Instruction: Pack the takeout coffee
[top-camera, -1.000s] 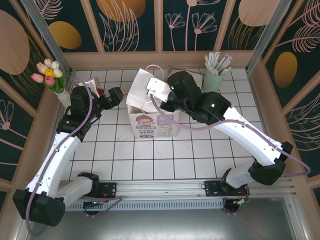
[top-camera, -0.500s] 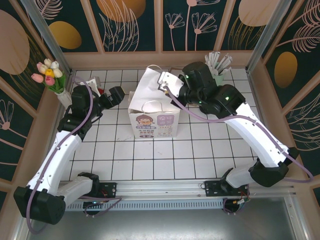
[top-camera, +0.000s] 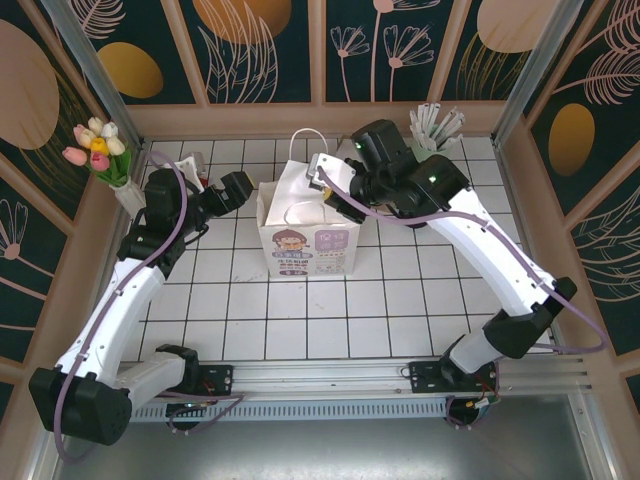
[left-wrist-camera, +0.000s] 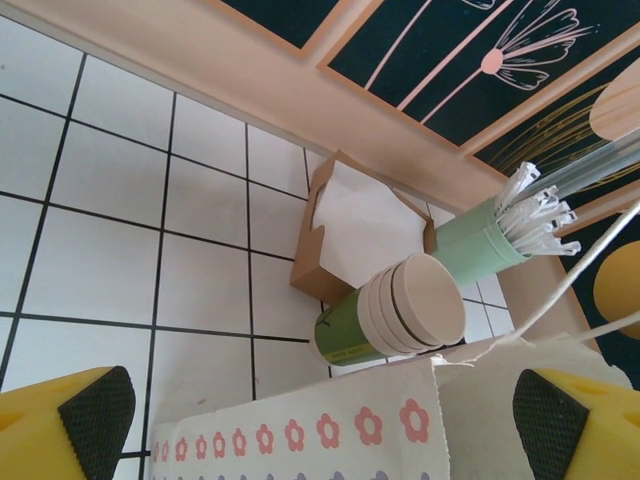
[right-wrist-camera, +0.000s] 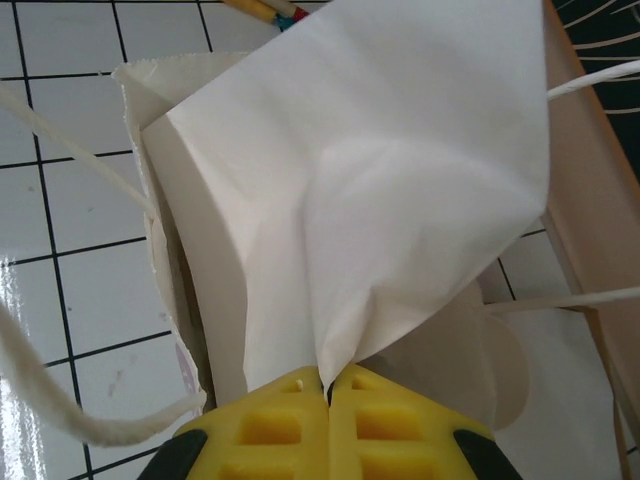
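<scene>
Cup stack (left-wrist-camera: 392, 312): where does it sit? (Recorder)

On the white-tiled table (top-camera: 300, 320), toward the far edge, outside the paper bag (top-camera: 305, 238); small stack of empty green paper cups, cream rims showing as several rings; from the left wrist it lies just past the bag's flower-printed top edge. (Observer)

Neighbours? (Recorder)

Brown napkin box (left-wrist-camera: 310, 262) just beside it on the far side; whether they touch, cannot tell; mint-green straw pot (left-wrist-camera: 478, 243) near it, closer to the far right corner; cups and pot lean the same way in that view. (Observer)

Bag? (Recorder)

Upright mid-table, nearer the far edge than the near one; printed face toward the near edge; mouth partly open; cord handles loose. (Observer)

Right gripper (right-wrist-camera: 328, 385)? (Recorder)

Yellow fingers pressed together, clamped on a white napkin, above the bag's mouth. (Observer)

Left gripper (top-camera: 236, 190)? (Recorder)

Jaws wide apart, empty; just beside the bag's left wall; touching or not, cannot tell; black pads (left-wrist-camera: 95, 408) sit at the lower corners of its wrist view. (Observer)

Anything else? (Recorder)

Tulips (top-camera: 95, 143) in a vase at the left edge, toward the far left corner; well apart from the bag. (Observer)
</scene>
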